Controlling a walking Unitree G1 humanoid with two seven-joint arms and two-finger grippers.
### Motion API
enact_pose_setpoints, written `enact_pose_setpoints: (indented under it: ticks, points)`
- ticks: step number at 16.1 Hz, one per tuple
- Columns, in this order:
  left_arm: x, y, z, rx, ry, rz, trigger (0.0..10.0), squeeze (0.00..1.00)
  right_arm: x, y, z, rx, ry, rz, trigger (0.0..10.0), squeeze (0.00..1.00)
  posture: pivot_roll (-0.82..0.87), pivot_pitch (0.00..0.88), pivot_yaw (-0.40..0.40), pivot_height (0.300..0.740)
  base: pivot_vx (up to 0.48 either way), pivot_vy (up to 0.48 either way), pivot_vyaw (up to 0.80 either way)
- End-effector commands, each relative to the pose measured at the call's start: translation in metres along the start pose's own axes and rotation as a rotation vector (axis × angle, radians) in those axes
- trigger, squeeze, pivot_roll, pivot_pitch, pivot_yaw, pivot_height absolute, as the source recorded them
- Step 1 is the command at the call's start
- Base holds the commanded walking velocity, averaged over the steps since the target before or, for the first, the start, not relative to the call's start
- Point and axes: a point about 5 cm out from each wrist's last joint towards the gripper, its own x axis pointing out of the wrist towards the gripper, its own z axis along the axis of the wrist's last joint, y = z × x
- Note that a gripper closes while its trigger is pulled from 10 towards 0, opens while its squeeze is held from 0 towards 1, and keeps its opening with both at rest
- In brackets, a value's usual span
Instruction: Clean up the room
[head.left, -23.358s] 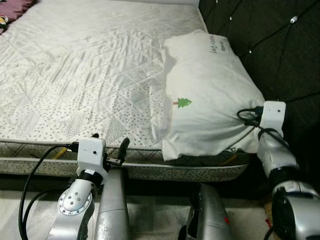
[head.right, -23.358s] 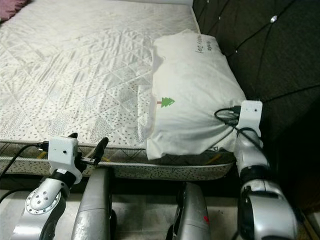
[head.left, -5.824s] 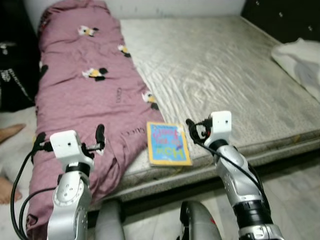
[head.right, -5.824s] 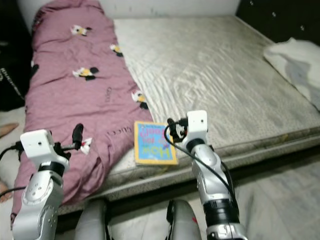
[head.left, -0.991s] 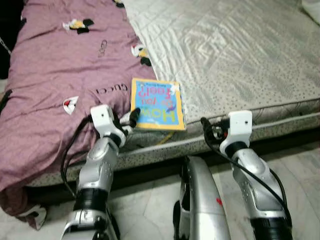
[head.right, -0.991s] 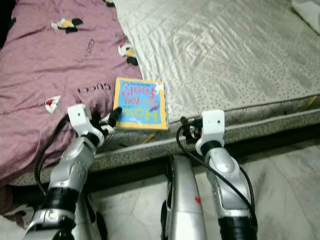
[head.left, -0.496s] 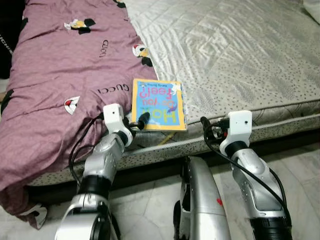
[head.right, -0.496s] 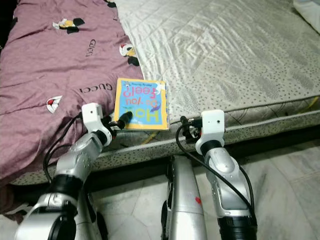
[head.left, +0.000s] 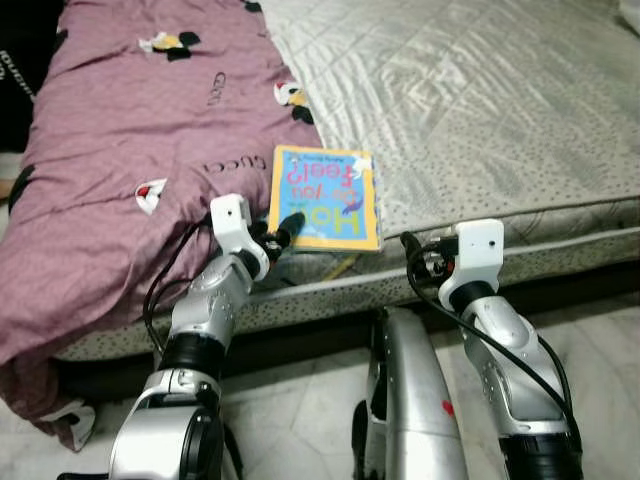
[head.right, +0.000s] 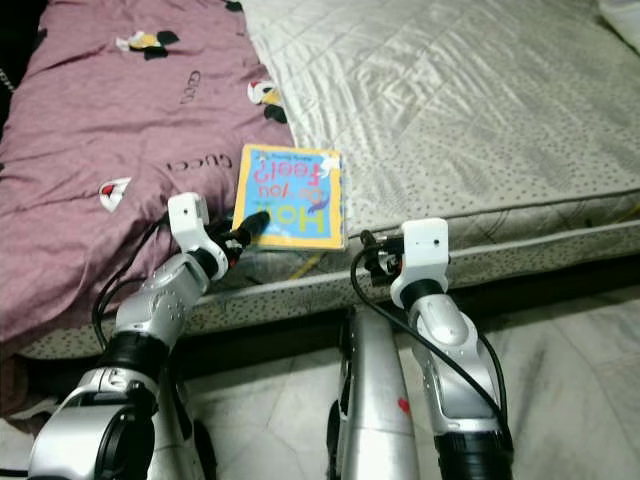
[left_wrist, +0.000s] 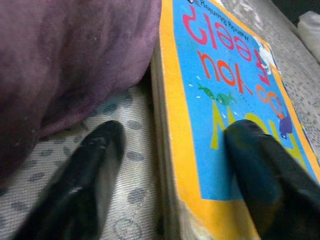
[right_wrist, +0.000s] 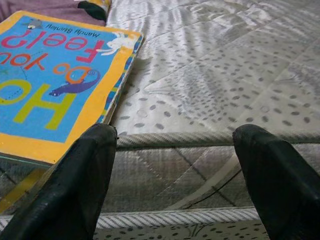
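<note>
Your left gripper (head.left: 278, 232) was at the near left corner of the book (head.left: 326, 197). Its fingers were spread apart: one fingertip (left_wrist: 260, 150) rested on the blue cover, the other (left_wrist: 97, 150) lay on the mattress (head.left: 480, 110) just outside the book's page edge, so the yellow-bordered corner sat between them. The jaws had not closed on the book; contact was on the cover side only, as far as could be seen.

The book lay flat on the mattress near its front edge, its title upside down to you. Its far left edge touched the purple quilt (head.left: 130, 150), which lay just beyond and to the left of your left gripper.

Your right gripper (head.right: 372, 256) was held off the bed, in front of the mattress's front edge and to the right of the book, well apart from the left gripper. Its fingers (right_wrist: 85, 175) stood wide and held nothing. From its wrist camera, the book's corner lay ahead of one finger and bare mattress ahead of the other.

A tiled floor (head.left: 600, 330) lay beneath both arms.
</note>
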Motion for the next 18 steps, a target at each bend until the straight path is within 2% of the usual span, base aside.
enact_pose_setpoints:
  ticks: [1,5,6,7,9,10,11,12,13,15,18]
  points:
    - [0.001,-0.002,-0.015,-0.007,0.074,-0.012,10.0,0.00,0.003,0.001,0.003,-0.005,-0.018,-0.005,10.0,0.00,-0.19,0.076,-0.028,0.415,0.000,0.000,0.00]
    - [0.005,-0.012,-0.018,-0.026,0.086,-0.093,9.9,0.00,0.004,0.002,0.004,-0.009,-0.026,-0.003,10.0,0.00,-0.19,0.068,-0.026,0.415,0.000,0.000,0.00]
    - [0.006,-0.014,-0.019,-0.035,0.084,-0.115,1.9,0.00,0.004,0.002,0.005,-0.012,-0.029,-0.002,10.0,0.00,-0.19,0.067,-0.027,0.415,0.000,0.000,0.00]
    - [0.007,-0.015,-0.019,-0.035,0.083,-0.120,0.0,0.00,0.005,0.002,0.005,-0.013,-0.030,-0.002,10.0,0.00,-0.19,0.065,-0.027,0.415,0.000,0.000,0.00]
    - [0.009,-0.023,-0.018,-0.060,0.080,-0.176,0.0,0.00,0.006,0.003,0.005,-0.021,-0.036,0.002,10.0,0.00,-0.19,0.059,-0.028,0.415,0.000,0.000,0.00]
    - [0.010,-0.028,-0.018,-0.064,0.090,-0.214,2.3,0.00,0.006,0.004,0.006,-0.025,-0.040,0.005,10.0,0.00,-0.19,0.059,-0.028,0.415,0.000,0.000,0.00]
    - [0.011,-0.033,-0.019,-0.057,0.102,-0.242,10.0,0.00,0.007,0.005,0.007,-0.026,-0.043,0.008,10.0,0.00,-0.19,0.059,-0.028,0.415,0.000,0.000,0.00]
    - [0.011,-0.035,-0.022,-0.076,0.121,-0.252,7.1,0.00,0.007,0.005,0.007,-0.026,-0.043,0.009,10.0,0.00,-0.18,0.053,-0.026,0.415,0.000,0.000,0.00]
    - [0.011,-0.036,-0.028,-0.092,0.162,-0.243,0.0,0.00,0.008,0.006,0.006,-0.027,-0.044,0.010,10.0,0.00,-0.18,0.051,-0.025,0.415,0.000,0.000,0.00]
    - [0.012,-0.034,-0.030,-0.139,0.172,-0.224,0.0,0.00,0.008,0.006,0.006,-0.028,-0.045,0.011,10.0,0.00,-0.19,0.049,-0.023,0.415,0.000,0.000,0.00]
    - [0.011,-0.033,-0.032,-0.160,0.171,-0.218,0.0,0.00,0.009,0.007,0.007,-0.028,-0.047,0.012,10.0,0.00,-0.18,0.048,-0.024,0.415,0.000,0.000,0.00]
